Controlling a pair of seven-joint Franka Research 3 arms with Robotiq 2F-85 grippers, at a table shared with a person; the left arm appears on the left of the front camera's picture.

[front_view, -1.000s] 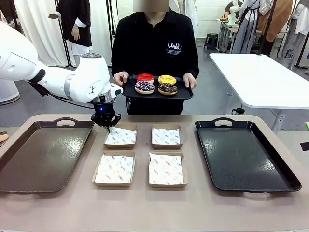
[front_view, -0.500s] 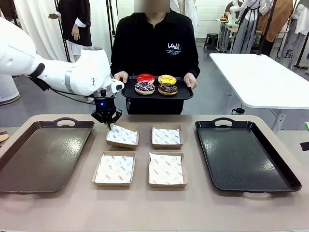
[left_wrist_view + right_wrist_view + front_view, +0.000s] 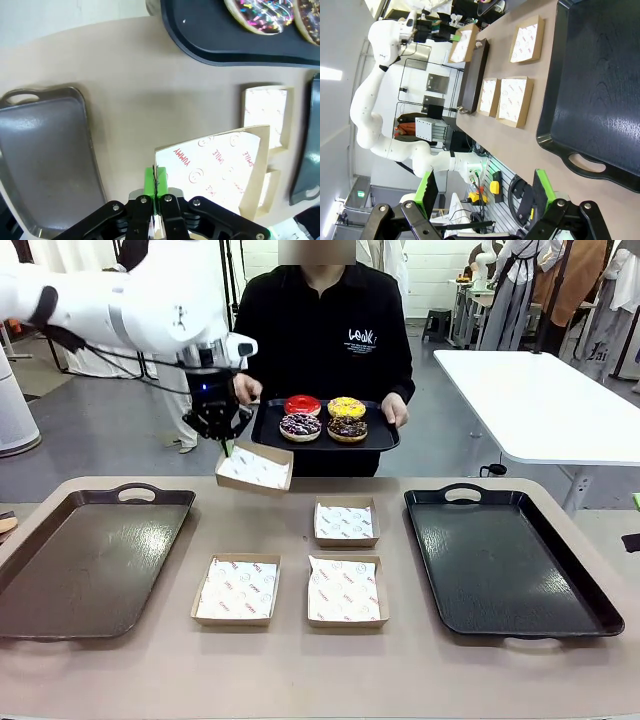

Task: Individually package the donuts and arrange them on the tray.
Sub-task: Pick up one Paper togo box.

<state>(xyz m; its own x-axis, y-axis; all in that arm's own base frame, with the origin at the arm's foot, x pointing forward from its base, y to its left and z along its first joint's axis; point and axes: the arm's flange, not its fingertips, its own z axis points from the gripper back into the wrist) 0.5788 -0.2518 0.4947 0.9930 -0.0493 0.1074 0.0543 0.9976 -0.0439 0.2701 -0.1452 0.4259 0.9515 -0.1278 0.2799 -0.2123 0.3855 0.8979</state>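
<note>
Front view: left end effector (image 3: 227,445), pinching box (image 3: 254,468) by its edge, has lifted it off counter (image 3: 300,670), now just beside donuts (image 3: 323,416) on person's tray (image 3: 388,436). Likely ready for first donut. Right end effector (image 3: 484,189) spread, idle.

Left wrist view: the top edge cuts off most of the sprinkled chocolate donut (image 3: 260,12) and a second donut (image 3: 310,22), above the lifted box (image 3: 215,170). That box covers part of the paper-lined box (image 3: 265,110) beyond it. Front view: we can't read the lifted box's liner print. The person's hand (image 3: 244,390) just above it sits half behind the left gripper (image 3: 225,445).
</note>
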